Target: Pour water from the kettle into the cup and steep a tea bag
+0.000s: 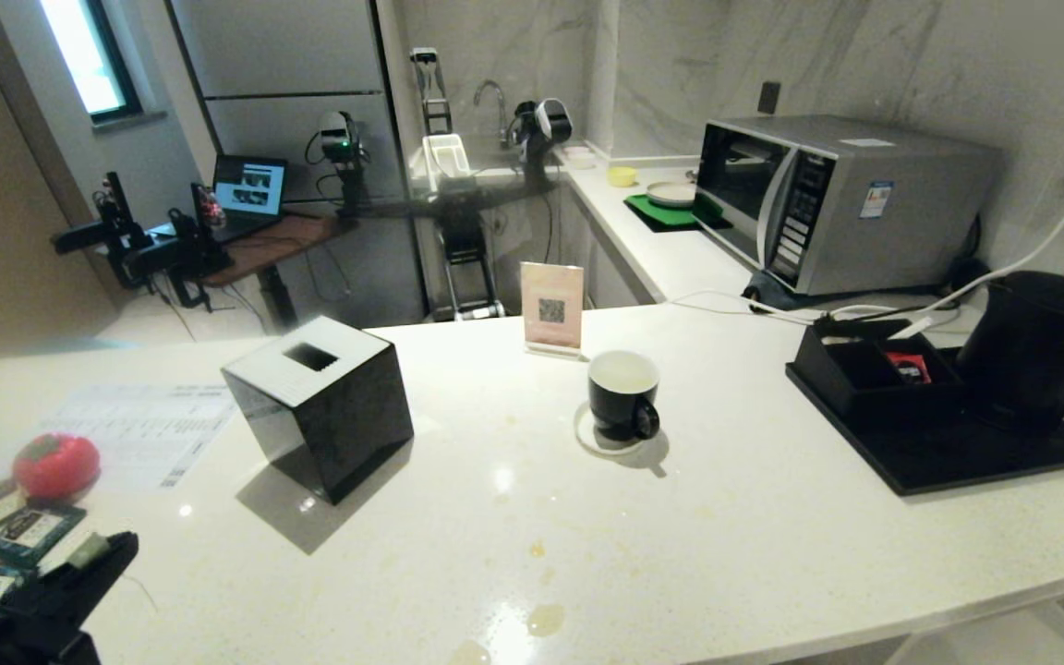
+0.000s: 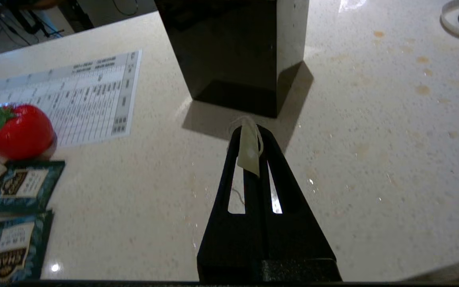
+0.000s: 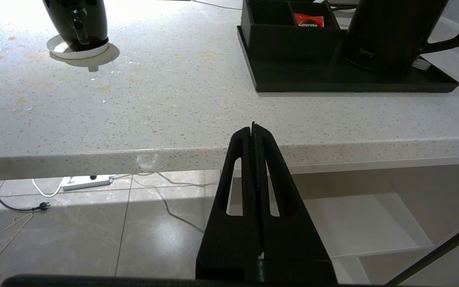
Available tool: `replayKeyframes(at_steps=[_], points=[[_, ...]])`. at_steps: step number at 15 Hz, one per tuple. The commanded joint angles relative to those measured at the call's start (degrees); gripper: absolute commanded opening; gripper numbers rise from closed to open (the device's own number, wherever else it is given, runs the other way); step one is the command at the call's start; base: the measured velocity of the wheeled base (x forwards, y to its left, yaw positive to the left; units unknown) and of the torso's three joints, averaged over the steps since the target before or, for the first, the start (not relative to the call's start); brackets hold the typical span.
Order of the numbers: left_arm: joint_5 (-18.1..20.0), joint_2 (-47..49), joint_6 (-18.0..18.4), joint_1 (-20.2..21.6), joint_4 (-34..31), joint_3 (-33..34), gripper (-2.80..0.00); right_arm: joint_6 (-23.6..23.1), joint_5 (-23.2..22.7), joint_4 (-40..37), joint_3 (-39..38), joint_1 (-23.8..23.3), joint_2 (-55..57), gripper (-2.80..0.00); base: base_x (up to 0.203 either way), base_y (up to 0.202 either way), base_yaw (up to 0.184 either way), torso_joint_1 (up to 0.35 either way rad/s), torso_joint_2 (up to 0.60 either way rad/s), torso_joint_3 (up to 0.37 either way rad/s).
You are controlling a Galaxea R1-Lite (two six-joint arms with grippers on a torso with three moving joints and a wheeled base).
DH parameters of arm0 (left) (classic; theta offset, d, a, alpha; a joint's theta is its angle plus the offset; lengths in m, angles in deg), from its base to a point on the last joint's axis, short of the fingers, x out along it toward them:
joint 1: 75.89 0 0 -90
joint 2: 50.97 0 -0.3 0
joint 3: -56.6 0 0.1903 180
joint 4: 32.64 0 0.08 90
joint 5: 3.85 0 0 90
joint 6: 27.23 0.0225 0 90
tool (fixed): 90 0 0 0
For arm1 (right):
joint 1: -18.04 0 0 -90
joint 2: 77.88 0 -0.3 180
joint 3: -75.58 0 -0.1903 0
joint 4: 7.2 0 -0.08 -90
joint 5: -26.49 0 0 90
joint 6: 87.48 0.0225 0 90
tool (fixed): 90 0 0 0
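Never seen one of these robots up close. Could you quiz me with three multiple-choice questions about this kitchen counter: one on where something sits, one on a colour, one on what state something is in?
1. Where does the kettle stand?
A. On the black tray
B. Inside the microwave
C. Beside the red tomato-shaped object

2. What colour is the inside of the cup?
A. Red
B. White
C. Teal

3. What are the fingers of the left gripper doing?
A. Spread wide over the cup
B. Shut on the tea bag
C. Clamped on the kettle's handle

Answers:
1. A, the kettle sits on the tray next to the compartment box.
2. B, the head view shows a pale white interior.
3. B, the left wrist view shows the pale piece pinched at the closed tips.
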Motion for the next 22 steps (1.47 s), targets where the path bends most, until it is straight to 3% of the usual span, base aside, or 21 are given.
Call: replayKeyframes(at_steps=[1,7,10,16,22], points=[[0.0,-11.0,-0.7,0.2,-7.6,0.0,-2.8,0.0,0.0,-0.1,0.0,0.0,0.0,-2.8,0.0,0.0,0.0,0.0,0.0,0.0],[-0.1,-32.0,-2.6,0.9,-28.7,0.0,-2.8,0.0,0.0,-0.1,0.0,0.0,0.0,-2.8,0.0,0.0,0.0,0.0,0.0,0.0],[-0.2,-39.1,-2.9,0.8,-36.0,0.0,-2.8,0.0,-0.1,0.0,0.0,0.0,0.0,-2.8,0.0,0.0,0.0,0.0,0.0,0.0],[-0.7,-49.8,-3.3,1.6,-37.7,0.0,-2.8,0.0,-0.1,0.0,0.0,0.0,0.0,-2.8,0.0,0.0,0.0,0.0,0.0,0.0],[-0.5,-49.7,-2.1,1.6,-37.8,0.0,-2.8,0.0,-0.1,-0.1,0.0,0.0,0.0,-2.8,0.0,0.0,0.0,0.0,0.0,0.0]])
